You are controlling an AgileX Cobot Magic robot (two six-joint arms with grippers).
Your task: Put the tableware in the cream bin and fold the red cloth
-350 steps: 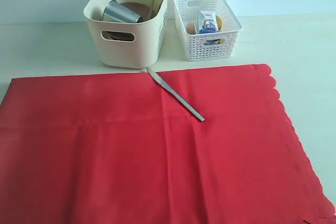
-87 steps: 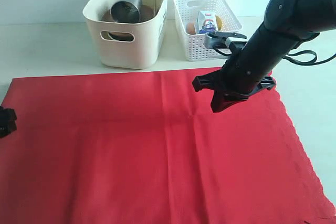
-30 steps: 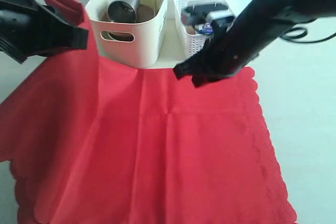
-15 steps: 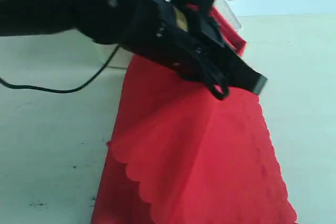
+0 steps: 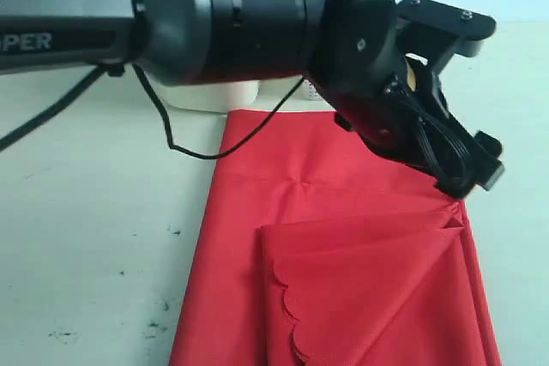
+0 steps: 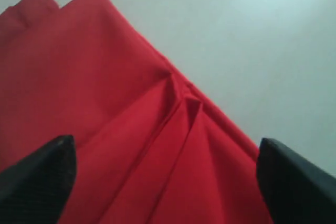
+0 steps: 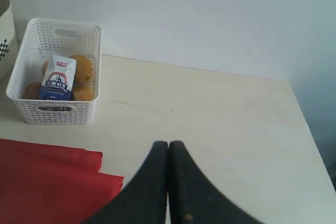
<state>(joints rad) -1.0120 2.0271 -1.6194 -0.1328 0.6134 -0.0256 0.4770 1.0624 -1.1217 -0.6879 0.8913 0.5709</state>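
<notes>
Where the exterior view is nearest, a large bright red rectangular fabric sheet point(image 5: 360, 297) is seen lying on an off-white table top point(image 5: 86, 237), folded over on itself. A flap with a scalloped edge is spread across the lower layer, and its scallops run down the middle of the sheet. The flap's creases are gathered to a point at the sheet's right edge. Just above that point the left gripper point(image 5: 467, 179) is held, carried by a thick black arm point(image 5: 257, 23) that reaches across from the left of the view.

From the left wrist, two dark fingertips point(image 6: 37, 177) are shown spread wide and released, with nothing clasped between them. The red sheet lies beneath them, its pleats meeting in a peak beside bare table. Whether the fingertips touch the fabric cannot be told.

From the right wrist, the right gripper point(image 7: 168, 182) is shown clenched, its two dark fingers pressed together on nothing, above bare table and near a corner of the sheet. Farther off, a small white lattice-walled basket point(image 7: 55, 114) is seen, in which a blue-and-white packet point(image 7: 58, 77) and orange-brown rounded foods point(image 7: 84, 66) are held.

Farthest in the exterior view, a tall cream plastic tub point(image 5: 206, 99) is largely hidden behind the arm. Only a strip of its lower wall is shown, just beyond the sheet's far edge, and its contents are hidden.
</notes>
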